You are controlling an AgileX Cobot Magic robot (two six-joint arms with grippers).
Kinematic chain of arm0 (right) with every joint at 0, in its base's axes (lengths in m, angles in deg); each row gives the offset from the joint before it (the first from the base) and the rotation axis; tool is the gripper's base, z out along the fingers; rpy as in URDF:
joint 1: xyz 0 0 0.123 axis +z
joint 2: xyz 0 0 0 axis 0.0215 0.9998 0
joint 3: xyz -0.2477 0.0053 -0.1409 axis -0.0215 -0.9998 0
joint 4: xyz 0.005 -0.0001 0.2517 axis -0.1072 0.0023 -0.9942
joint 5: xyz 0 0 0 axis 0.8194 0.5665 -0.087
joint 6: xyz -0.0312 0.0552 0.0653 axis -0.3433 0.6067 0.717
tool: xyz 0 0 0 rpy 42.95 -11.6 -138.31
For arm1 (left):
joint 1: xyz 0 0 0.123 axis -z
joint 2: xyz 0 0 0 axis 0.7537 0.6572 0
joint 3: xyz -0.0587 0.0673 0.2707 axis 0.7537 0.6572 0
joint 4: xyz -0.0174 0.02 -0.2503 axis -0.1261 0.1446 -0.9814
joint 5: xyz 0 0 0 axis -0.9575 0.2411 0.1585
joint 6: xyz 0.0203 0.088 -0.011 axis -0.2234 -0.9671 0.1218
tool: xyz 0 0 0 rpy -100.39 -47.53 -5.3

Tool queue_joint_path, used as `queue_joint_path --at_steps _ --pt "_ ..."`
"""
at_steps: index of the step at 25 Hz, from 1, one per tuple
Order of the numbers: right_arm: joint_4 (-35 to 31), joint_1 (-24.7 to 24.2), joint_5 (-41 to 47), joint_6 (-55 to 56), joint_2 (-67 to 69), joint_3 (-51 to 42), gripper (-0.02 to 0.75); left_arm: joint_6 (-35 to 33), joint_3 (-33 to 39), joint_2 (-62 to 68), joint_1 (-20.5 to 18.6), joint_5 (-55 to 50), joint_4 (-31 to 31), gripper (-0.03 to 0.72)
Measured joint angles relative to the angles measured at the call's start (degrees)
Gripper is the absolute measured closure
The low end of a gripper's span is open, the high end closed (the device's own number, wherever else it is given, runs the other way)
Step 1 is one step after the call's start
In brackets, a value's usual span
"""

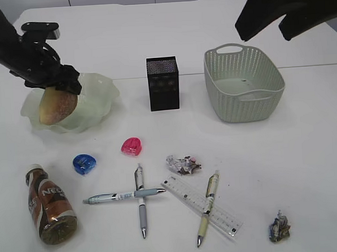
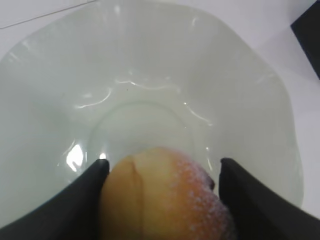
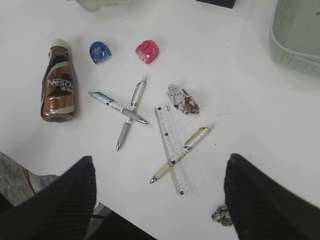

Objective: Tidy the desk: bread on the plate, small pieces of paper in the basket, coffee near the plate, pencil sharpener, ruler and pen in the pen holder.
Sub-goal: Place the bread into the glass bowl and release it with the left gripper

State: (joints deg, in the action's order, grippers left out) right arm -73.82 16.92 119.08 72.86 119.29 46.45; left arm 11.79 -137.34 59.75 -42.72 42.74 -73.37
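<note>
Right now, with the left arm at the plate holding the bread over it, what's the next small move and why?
Probably open the left gripper fully and lift clear: the bread already sits between its fingers over the plate. The right gripper hangs open above the table.

One brand name reads clearly

"NESCAFE" stands in white letters on the brown label of the coffee point(image 3: 58, 86) bottle, lying near left on the desk point(image 1: 306, 169); the ruler point(image 3: 172, 148) markings are too fine to read.
</note>
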Motion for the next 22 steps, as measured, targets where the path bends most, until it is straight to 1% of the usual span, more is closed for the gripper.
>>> queue_joint_path --at_steps 4,10,15,20,22 --pt "0.00 0.00 0.00 0.00 0.00 0.00 0.154 0.00 0.00 0.00 1.12 1.44 0.00 0.176" --pt "0.00 0.00 0.00 0.00 0.00 0.00 0.153 0.00 0.00 0.00 1.49 3.06 0.00 0.161" --pt "0.00 0.00 0.00 0.00 0.00 0.00 0.153 0.00 -0.23 0.12 1.49 4.74 0.12 0.107" --pt "0.00 0.00 0.00 0.00 0.00 0.00 0.154 0.00 -2.14 1.83 1.49 3.61 0.38 0.099" --pt "0.00 0.00 0.00 0.00 0.00 0.00 0.154 0.00 -2.95 2.02 1.49 2.29 1.57 0.099"
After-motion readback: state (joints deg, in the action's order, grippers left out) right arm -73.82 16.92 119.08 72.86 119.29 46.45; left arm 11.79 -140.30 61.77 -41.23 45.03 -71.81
